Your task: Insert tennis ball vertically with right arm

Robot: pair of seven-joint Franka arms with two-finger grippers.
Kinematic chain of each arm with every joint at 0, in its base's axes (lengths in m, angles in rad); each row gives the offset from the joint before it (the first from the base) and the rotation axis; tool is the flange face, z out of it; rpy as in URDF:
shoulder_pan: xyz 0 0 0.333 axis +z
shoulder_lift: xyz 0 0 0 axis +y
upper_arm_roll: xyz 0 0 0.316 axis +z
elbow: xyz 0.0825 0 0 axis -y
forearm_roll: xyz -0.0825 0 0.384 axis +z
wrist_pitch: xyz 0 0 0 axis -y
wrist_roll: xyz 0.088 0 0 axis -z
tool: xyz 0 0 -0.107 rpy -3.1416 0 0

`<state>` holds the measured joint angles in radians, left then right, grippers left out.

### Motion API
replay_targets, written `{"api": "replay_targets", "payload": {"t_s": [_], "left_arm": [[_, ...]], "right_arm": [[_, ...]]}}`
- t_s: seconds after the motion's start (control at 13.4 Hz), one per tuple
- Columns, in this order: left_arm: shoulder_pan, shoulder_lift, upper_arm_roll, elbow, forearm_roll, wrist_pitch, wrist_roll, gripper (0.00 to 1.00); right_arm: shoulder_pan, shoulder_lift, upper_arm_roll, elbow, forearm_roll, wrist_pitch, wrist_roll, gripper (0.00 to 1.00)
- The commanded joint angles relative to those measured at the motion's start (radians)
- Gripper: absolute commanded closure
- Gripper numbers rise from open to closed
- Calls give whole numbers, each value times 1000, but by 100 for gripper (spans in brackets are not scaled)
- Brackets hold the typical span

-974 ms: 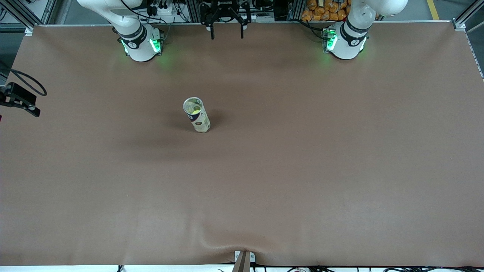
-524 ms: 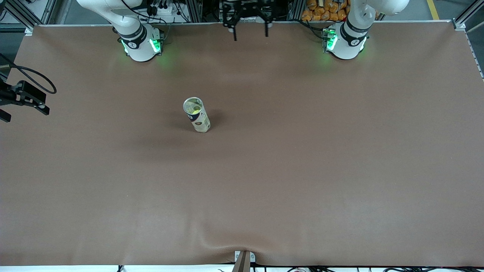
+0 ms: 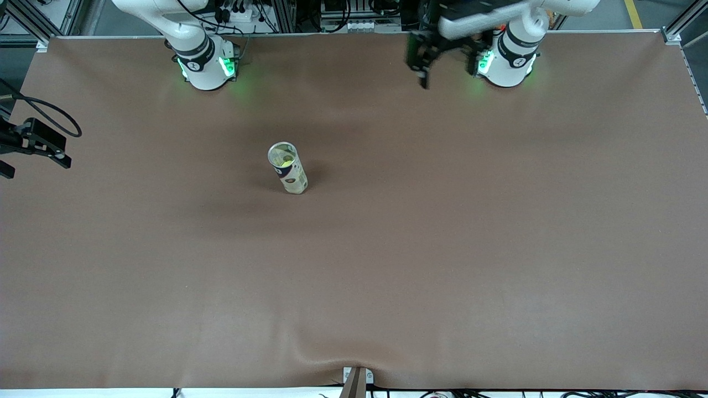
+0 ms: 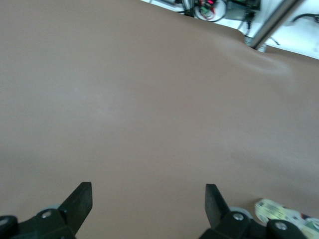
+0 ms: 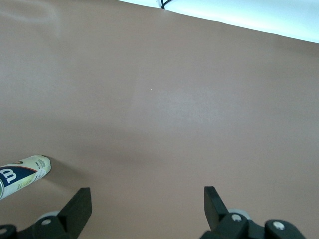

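A brown mat (image 3: pixel 442 249) covers the table, with aluminium framing (image 3: pixel 33 22), cables (image 3: pixel 238 11) and orange bags (image 3: pixel 475 16) along its edge by the arms' bases.

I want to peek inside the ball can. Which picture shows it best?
The front view: the can stands whole and upright, its open top showing a yellow-green ball inside. The left wrist view and right wrist view catch only part of its side.

Ball (image 3: pixel 286 161) in can (image 3: pixel 289 169) on table (image 3: pixel 442 232)
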<state>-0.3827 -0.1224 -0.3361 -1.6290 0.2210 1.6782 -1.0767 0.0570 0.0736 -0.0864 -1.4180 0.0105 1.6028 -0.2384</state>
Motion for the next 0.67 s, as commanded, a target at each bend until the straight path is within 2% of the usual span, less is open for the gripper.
{"api": "replay_targets", "payload": {"t_s": [0.0, 0.15, 0.3, 0.45, 0.6], "left_arm": [[166, -8, -11, 54, -87, -54, 212, 0], [296, -10, -14, 55, -170, -61, 396, 0], [390, -10, -12, 55, -204, -69, 544, 0], [442, -8, -11, 54, -213, -84, 677, 0], [490, -8, 8, 55, -270, -139, 763, 0]], "right_arm": [[0, -3, 1, 7, -17, -7, -1, 0], [0, -3, -1, 8, -18, -9, -1, 0], [0, -3, -1, 8, -18, -9, -1, 0], [0, -5, 1, 8, -17, -11, -1, 0], [0, -5, 2, 8, -17, -11, -1, 0]]}}
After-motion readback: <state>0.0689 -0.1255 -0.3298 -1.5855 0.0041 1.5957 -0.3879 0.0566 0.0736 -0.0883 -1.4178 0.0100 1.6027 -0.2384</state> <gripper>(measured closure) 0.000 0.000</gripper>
